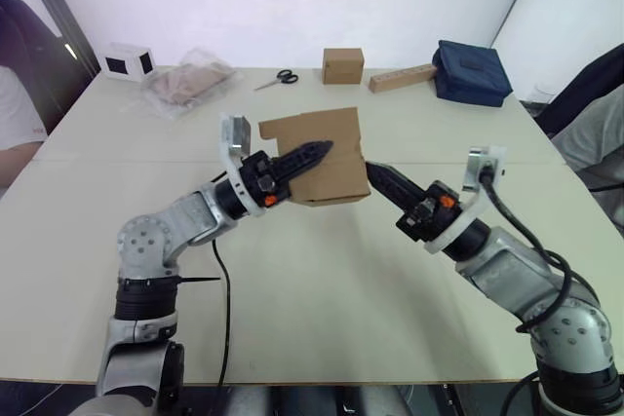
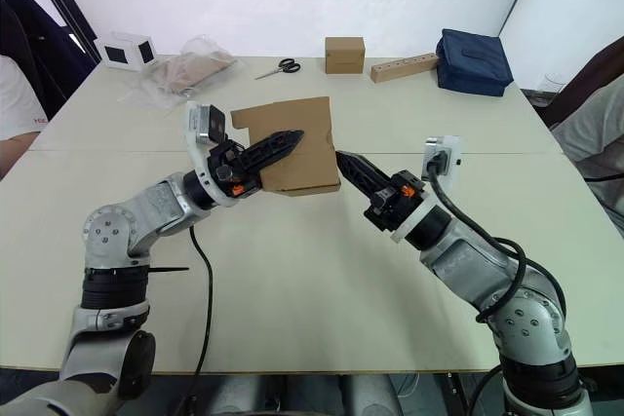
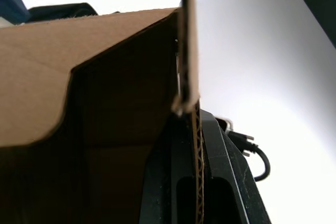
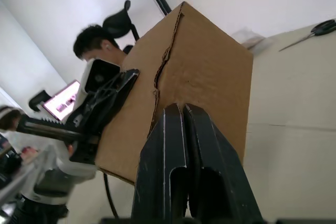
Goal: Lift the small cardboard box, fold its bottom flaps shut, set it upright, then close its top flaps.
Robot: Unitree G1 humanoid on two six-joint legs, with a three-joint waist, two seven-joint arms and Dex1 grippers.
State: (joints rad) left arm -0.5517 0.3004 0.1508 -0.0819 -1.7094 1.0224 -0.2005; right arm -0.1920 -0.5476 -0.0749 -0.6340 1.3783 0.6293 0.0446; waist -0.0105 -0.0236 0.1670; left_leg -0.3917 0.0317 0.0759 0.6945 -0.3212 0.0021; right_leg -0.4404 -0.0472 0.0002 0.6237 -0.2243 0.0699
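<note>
Above the middle of the pale table (image 1: 322, 270), the small cardboard box (image 1: 327, 163) hangs in the air between the two arms, clear of the tabletop. The left gripper (image 1: 314, 153) reaches in from the robot's left with its fingers pinching one cardboard wall of the box; the left wrist view shows the corrugated edge of that panel caught between the dark fingers (image 3: 220, 182), with the shaded inside of the box beside it. A flap with a stepped, tab-shaped edge (image 1: 283, 130) stands out from the upper left of the box. The right gripper (image 1: 375, 174) comes from the robot's right, its fingers (image 4: 184, 150) pressed together, tips touching the lower right edge of the box and gripping nothing. Along the far side of the table lie a neat brown cube (image 1: 343, 65), a long tan block (image 1: 401, 77) just beside it, a dark blue bag (image 1: 472, 72) at the far right, a pair of scissors (image 1: 278, 78), a clear plastic bag (image 1: 187, 81) with something pinkish inside, and a white cube with black squares (image 1: 127, 60) at the far left corner. A person sits at the left edge of the table (image 1: 15, 114), and the right wrist view shows a person's head (image 4: 97, 43) behind the left arm.
</note>
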